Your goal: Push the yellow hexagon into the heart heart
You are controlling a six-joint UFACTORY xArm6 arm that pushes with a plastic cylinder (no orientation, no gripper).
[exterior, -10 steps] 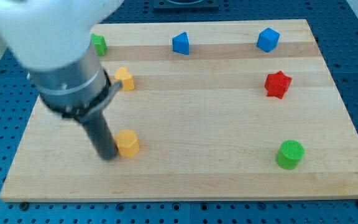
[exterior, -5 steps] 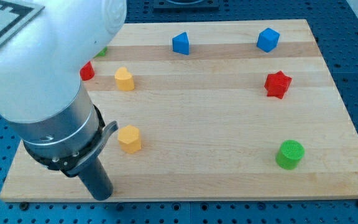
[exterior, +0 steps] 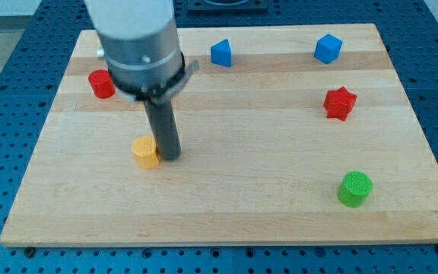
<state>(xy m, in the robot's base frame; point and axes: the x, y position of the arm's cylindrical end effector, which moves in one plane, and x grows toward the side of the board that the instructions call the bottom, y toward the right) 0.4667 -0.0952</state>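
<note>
The yellow hexagon lies on the wooden board, left of the middle. My tip stands right against the hexagon's right side. The yellow heart does not show; the arm's grey body covers the spot above the hexagon where it lay earlier.
A red cylinder sits at the upper left. A blue triangular block and a blue block lie along the top edge. A red star is at the right, and a green cylinder at the lower right.
My tip has swung from the board's lower left to the hexagon's right side. The hexagon has shifted left and up. The arm now hides the heart and the small green block.
</note>
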